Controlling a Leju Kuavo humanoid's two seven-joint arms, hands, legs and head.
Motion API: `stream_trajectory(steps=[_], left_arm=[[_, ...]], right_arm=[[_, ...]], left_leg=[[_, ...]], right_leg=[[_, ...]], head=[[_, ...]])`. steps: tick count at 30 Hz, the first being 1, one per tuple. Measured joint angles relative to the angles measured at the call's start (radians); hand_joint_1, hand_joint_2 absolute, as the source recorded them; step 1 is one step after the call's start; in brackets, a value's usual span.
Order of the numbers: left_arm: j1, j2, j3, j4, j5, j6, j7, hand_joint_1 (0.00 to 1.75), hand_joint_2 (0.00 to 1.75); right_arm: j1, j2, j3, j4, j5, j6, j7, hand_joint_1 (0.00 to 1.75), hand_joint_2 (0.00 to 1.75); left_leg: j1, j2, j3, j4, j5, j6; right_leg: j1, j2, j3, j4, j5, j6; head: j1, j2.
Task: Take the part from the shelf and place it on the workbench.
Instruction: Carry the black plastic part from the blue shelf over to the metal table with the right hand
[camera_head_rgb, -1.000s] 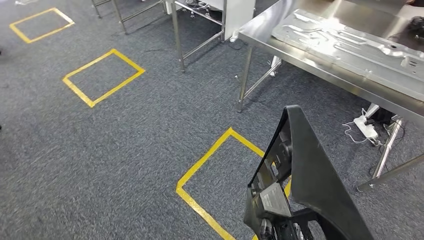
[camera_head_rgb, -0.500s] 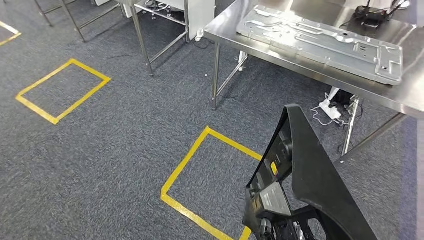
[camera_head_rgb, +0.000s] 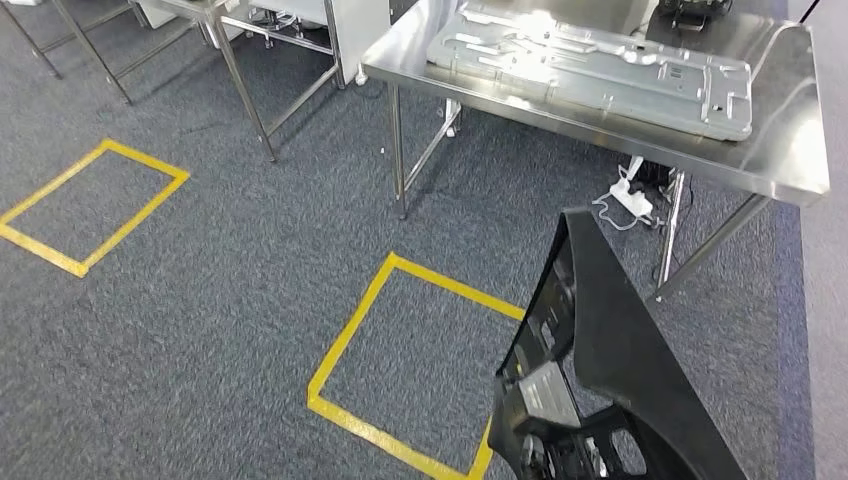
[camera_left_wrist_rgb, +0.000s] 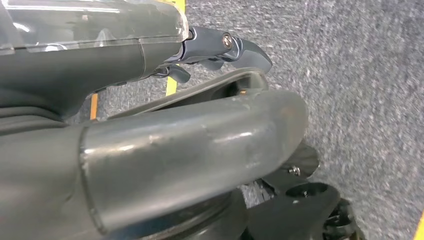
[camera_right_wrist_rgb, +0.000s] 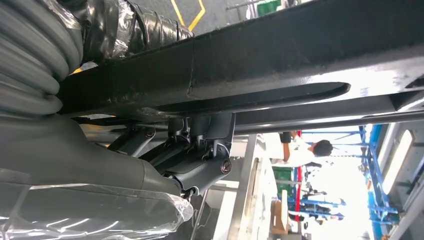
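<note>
1. The left hand (camera_left_wrist_rgb: 150, 110), seen from its wrist, has its thick grey thumb lying along the black part (camera_left_wrist_rgb: 300, 205), with darker fingers (camera_left_wrist_rgb: 235, 47) reaching over the part's edge on the other side; it grips the part between them.
2. The right hand (camera_right_wrist_rgb: 165, 150), seen from its wrist, has its dark fingers (camera_right_wrist_rgb: 205, 135) curled up against the underside of the part (camera_right_wrist_rgb: 280, 55); it holds the part too.
3. From the head, the part (camera_head_rgb: 620, 370) is a long black moulded panel, held up off the floor at the lower right. It stands tilted, its narrow end pointing up and away, its wider end with cut-outs nearest the robot.
4. Below and beside the part, yellow tape (camera_head_rgb: 350, 340) marks a square on the grey carpet (camera_head_rgb: 220, 280). The part hides the square's far right corner.
5. Another tape square (camera_head_rgb: 95, 205) lies well apart on the left.
6. Beyond the near square stands a steel bench (camera_head_rgb: 790, 150) on thin legs.
7. A flat stamped metal plate (camera_head_rgb: 590, 65) lies on the bench, covering much of its top.
8. A white power strip (camera_head_rgb: 630, 195) with cables lies on the carpet under the bench.
9. More steel frames (camera_head_rgb: 240, 70) stand farther off at the upper left.
10. In the right wrist view, a person (camera_right_wrist_rgb: 300, 150) in a white top stands far off.
</note>
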Motion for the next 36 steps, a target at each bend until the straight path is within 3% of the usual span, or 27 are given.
stream_trajectory(steps=[2,4,5,8,10,14,16,18,19,20,21,23,24,25,28,29,31,33,35,36], left_arm=[[0.002,0.0,0.0,0.0,0.0,0.0,0.0,0.0,0.0],[0.004,0.0,0.0,0.0,0.002,-0.002,0.0,0.0,0.0],[0.006,0.001,0.0,0.0,0.002,-0.004,0.0,0.0,0.0],[0.007,0.002,0.0,0.0,0.003,-0.01,0.0,0.0,0.0],[0.005,0.002,0.0,0.0,0.003,-0.012,-0.001,0.0,0.0],[0.007,0.003,0.001,0.0,0.001,-0.016,-0.001,0.0,0.0],[0.007,0.002,0.001,0.0,0.0,-0.017,-0.002,0.0,0.0],[0.007,0.002,0.001,0.0,-0.001,-0.019,-0.001,0.0,0.0],[0.008,0.002,0.001,0.0,-0.001,-0.02,0.0,0.0,0.0],[0.009,0.002,0.001,0.0,-0.002,-0.02,0.001,0.0,0.0],[0.011,0.002,0.001,0.0,-0.003,-0.02,0.002,0.0,0.0],[0.013,0.002,0.001,0.001,-0.006,-0.022,0.003,0.0,0.0],[0.013,0.001,0.001,0.001,-0.009,-0.024,0.004,0.0,0.0],[0.012,0.001,0.001,0.002,-0.012,-0.025,0.004,0.0,0.0],[0.004,0.002,0.001,0.002,-0.024,-0.03,0.004,0.0,0.0],[0.001,0.002,0.001,0.002,-0.029,-0.034,0.004,0.0,0.0],[-0.003,0.002,0.0,0.002,-0.037,-0.041,0.004,0.0,0.0],[-0.003,0.003,0.0,0.002,-0.043,-0.045,0.004,0.0,0.0],[0.002,0.003,-0.001,0.002,-0.051,-0.047,0.005,0.0,0.0],[0.004,0.004,-0.002,0.002,-0.055,-0.049,0.005,0.0,0.0]], right_arm=[[0.0,0.001,0.0,0.0,0.001,-0.001,0.001,1.75,1.75],[0.0,0.002,-0.001,0.001,0.002,-0.002,0.003,1.75,1.75],[0.0,0.002,-0.001,0.001,0.004,-0.004,0.004,1.75,1.75],[0.0,0.002,-0.001,0.002,0.009,-0.008,0.004,1.75,1.75],[-0.001,0.002,-0.001,0.002,0.014,-0.011,0.004,1.75,1.75],[-0.001,0.002,0.0,0.003,0.024,-0.03,0.004,1.75,1.75],[-0.004,0.002,0.0,0.004,0.026,-0.038,0.005,1.75,1.75],[-0.007,0.002,0.0,0.008,0.028,-0.042,0.005,1.75,1.75],[-0.008,0.002,0.0,0.011,0.029,-0.045,0.006,1.75,1.75],[-0.009,0.002,0.0,0.014,0.032,-0.049,0.007,1.75,1.75],[-0.009,0.002,0.0,0.016,0.036,-0.056,0.008,1.75,1.75],[-0.01,0.002,0.0,0.018,0.052,-0.079,0.013,1.75,1.75],[-0.012,0.001,0.0,0.018,0.067,-0.095,0.017,1.75,1.75],[-0.014,0.0,0.0,0.018,0.085,-0.116,0.025,1.75,1.75],[-0.031,-0.002,0.004,0.008,0.183,-0.216,0.079,1.75,1.75],[-0.045,-0.005,0.004,0.004,0.23,-0.258,0.11,1.75,1.75],[-0.081,-0.018,-0.001,0.0,0.32,-0.325,0.173,1.75,1.75],[-0.115,-0.036,-0.013,0.0,0.377,-0.359,0.217,1.75,1.75],[-0.139,-0.053,-0.033,0.002,0.422,-0.378,0.256,1.75,1.75],[-0.153,-0.063,-0.047,0.005,0.45,-0.386,0.279,1.75,1.75]], left_leg=[[0.001,-0.013,-0.061,0.128,-0.062,-0.005],[0.002,-0.015,-0.111,0.22,-0.081,-0.008],[0.002,-0.015,-0.111,0.213,-0.059,-0.008],[0.0,-0.019,-0.025,0.022,0.042,0.004],[-0.004,-0.022,0.009,-0.051,0.05,0.015],[-0.002,-0.022,0.034,-0.074,0.041,0.039],[0.0,-0.021,0.05,-0.078,0.035,0.046],[-0.001,-0.02,0.062,-0.078,0.023,0.048],[-0.001,-0.02,0.071,-0.078,0.014,0.048],[-0.001,-0.02,0.082,-0.078,0.005,0.047],[-0.001,-0.02,0.096,-0.078,-0.007,0.046],[-0.002,-0.019,0.126,-0.078,-0.032,0.041],[-0.002,-0.019,0.138,-0.079,-0.045,0.036],[-0.002,-0.018,0.147,-0.082,-0.056,0.028],[0.0,-0.015,0.169,-0.064,-0.052,0.005],[0.0,-0.016,0.16,-0.024,-0.039,0.001],[0.002,-0.018,0.09,0.094,-0.037,-0.002],[0.002,-0.019,-0.006,0.194,-0.091,-0.003],[0.002,-0.019,-0.076,0.213,-0.147,-0.001],[0.001,-0.019,-0.094,0.186,-0.14,0.001]], right_leg=[[0.002,0.002,0.001,-0.001,-0.002,-0.008],[0.004,0.009,0.003,0.0,-0.008,-0.012],[0.004,0.013,0.007,0.0,-0.012,-0.011],[0.006,0.022,0.024,0.004,-0.027,-0.001],[0.009,0.025,0.029,0.006,-0.035,0.011],[0.007,0.021,0.028,0.04,-0.04,0.034],[0.004,0.014,-0.022,0.127,-0.079,0.044],[0.003,0.012,-0.11,0.251,-0.121,0.049],[0.002,0.011,-0.147,0.288,-0.127,0.05],[0.001,0.011,-0.165,0.289,-0.115,0.049],[0.0,0.01,-0.166,0.254,-0.085,0.046],[0.003,0.006,-0.146,0.142,0.001,0.036],[0.008,0.003,-0.136,0.101,0.031,0.029],[0.014,0.001,-0.131,0.082,0.046,0.022],[0.019,0.006,-0.097,0.067,0.027,-0.004],[0.017,0.009,-0.076,0.056,0.019,-0.012],[0.014,0.013,-0.037,0.037,0.004,-0.023],[0.014,0.018,-0.008,0.031,-0.017,-0.027],[0.015,0.025,0.024,0.03,-0.044,-0.026],[0.015,0.027,0.043,0.03,-0.058,-0.025]], head=[[0.0,0.0],[0.0,0.0],[0.0,0.0],[0.0,0.0],[0.0,0.0],[0.0,0.0],[0.001,0.0],[0.0,0.0],[0.0,0.0],[0.0,0.0],[0.001,0.0],[0.0,0.0],[0.0,0.0],[-0.001,0.0],[-0.001,0.0],[-0.001,0.0],[-0.001,0.0],[-0.002,0.0],[-0.001,0.0],[-0.001,0.0]])
